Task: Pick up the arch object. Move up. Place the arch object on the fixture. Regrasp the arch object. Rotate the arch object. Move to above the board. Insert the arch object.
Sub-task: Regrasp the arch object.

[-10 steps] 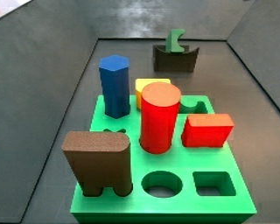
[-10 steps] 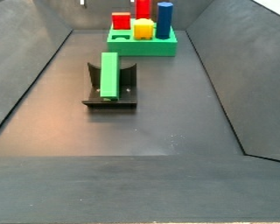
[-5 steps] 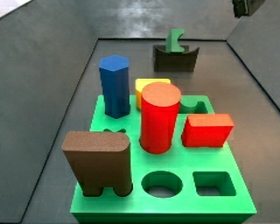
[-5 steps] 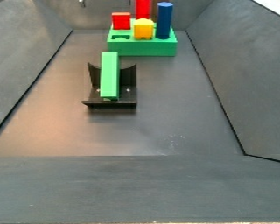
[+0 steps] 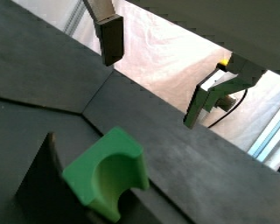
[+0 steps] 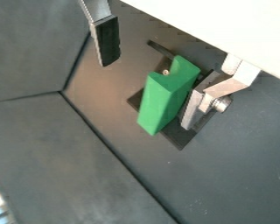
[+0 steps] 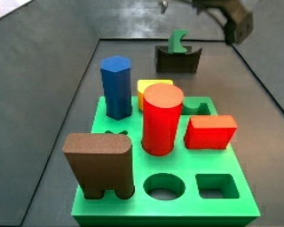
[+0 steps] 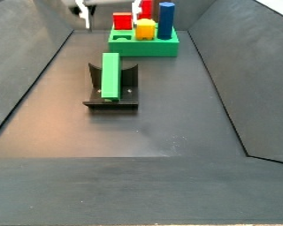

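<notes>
Small bright-green arch object (image 6: 166,96): seated in dark scooped fixture (image 7: 177,60), staged for regrasp. Two-finger gripper (image 6: 154,59): above it, jaws wide, empty, probably descending.

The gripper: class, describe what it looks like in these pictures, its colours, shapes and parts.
In both wrist views the gripper has two flat silver plate fingers with dark rectangular pads; one finger carries a bolted silver bracket. In both side views it shows only as a small blurred dark and whitish shape.
</notes>
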Available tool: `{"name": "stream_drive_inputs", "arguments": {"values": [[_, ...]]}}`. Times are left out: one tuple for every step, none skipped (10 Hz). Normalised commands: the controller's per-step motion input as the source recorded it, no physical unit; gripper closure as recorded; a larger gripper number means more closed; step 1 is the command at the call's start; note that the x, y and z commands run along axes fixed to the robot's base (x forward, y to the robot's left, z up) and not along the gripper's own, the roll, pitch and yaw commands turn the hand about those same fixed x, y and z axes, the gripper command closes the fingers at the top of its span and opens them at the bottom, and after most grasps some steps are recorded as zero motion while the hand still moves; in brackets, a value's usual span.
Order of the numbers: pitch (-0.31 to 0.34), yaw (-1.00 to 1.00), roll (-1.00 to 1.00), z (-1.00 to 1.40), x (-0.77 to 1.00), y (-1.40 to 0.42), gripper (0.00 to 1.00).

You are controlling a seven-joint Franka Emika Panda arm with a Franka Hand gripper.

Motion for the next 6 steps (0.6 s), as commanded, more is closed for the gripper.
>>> {"name": "stream_drive_inputs", "arguments": {"values": [[-0.032,0.11,0.06,-1.0,0.07,0.06,0.0],[-0.058,0.1,0.06,-1.0,0.08,0.05,0.0],[-0.078,0.08,0.06,-1.0,0.09,0.05,0.0],[-0.084,0.05,0.06,-1.0,0.1,0.04,0.0],[-0.083,0.04,0.06,-1.0,0.11,0.04,0.0],[-0.077,0.01,0.06,-0.89,0.1,0.03,0.0]]}}
